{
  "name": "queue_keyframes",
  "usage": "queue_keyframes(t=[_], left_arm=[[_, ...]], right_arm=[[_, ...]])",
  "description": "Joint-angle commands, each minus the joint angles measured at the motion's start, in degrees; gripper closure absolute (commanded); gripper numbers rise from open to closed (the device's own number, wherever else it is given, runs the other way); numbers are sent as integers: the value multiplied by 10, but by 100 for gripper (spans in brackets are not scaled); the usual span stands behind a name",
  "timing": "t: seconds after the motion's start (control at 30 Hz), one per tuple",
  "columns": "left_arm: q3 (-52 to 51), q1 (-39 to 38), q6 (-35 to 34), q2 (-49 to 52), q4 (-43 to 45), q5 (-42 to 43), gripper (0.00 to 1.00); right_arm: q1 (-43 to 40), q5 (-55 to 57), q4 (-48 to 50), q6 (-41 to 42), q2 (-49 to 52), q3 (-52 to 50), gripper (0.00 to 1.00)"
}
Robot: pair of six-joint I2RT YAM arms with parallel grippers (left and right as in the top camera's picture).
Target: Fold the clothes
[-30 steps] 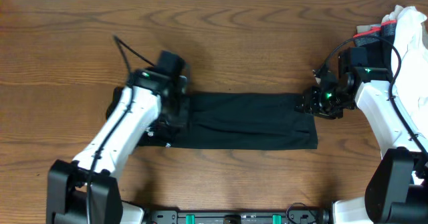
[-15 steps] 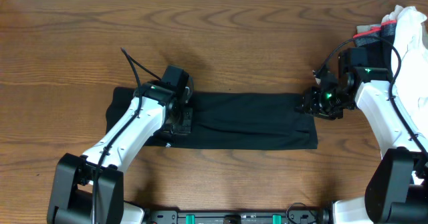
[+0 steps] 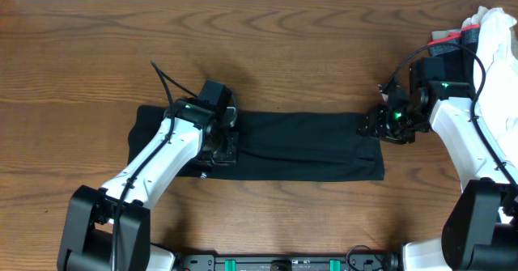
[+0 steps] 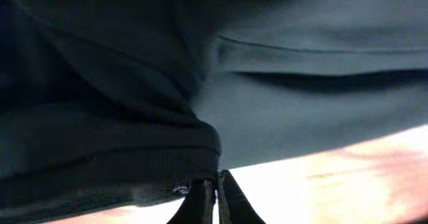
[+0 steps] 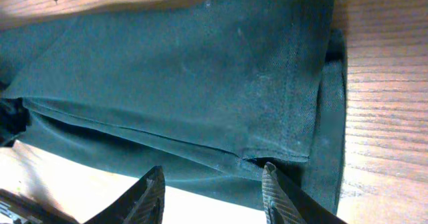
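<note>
While the T-shirt [image 3: 299,146] lay lengthwise across the worktop [image 3: 283,44], left fingers [image 4: 200,198] pinched its fabric left of the middle; right fingers [image 5: 146,196] hung open over its right end.

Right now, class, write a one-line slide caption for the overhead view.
Left pincer shut on the long-folded black T-shirt; right pincer open over its right end, on a wooden table.

hidden: T-shirt [image 3: 307,146] partly under left arm [image 3: 162,154]; cut off: white cloth [image 3: 498,36]
</note>
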Motion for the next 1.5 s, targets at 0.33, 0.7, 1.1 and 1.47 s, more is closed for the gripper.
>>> queue_keyframes(t=[0.33,0.7,1.1,1.47], left_arm=[[27,-14,-97,-76,-8,106,94],[26,-84,-123,-60,4,20,94],[26,-63,-104,-55,-32,-174,69],[25,60,-80,-49,61,-330,62]], right_arm=[[-5,-7,8,-7,-6,8,54],[-5,-7,14,-7,-6,8,54],[-5,-7,13,-7,-6,8,47],[19,-33,5,-14,-6,8,48]])
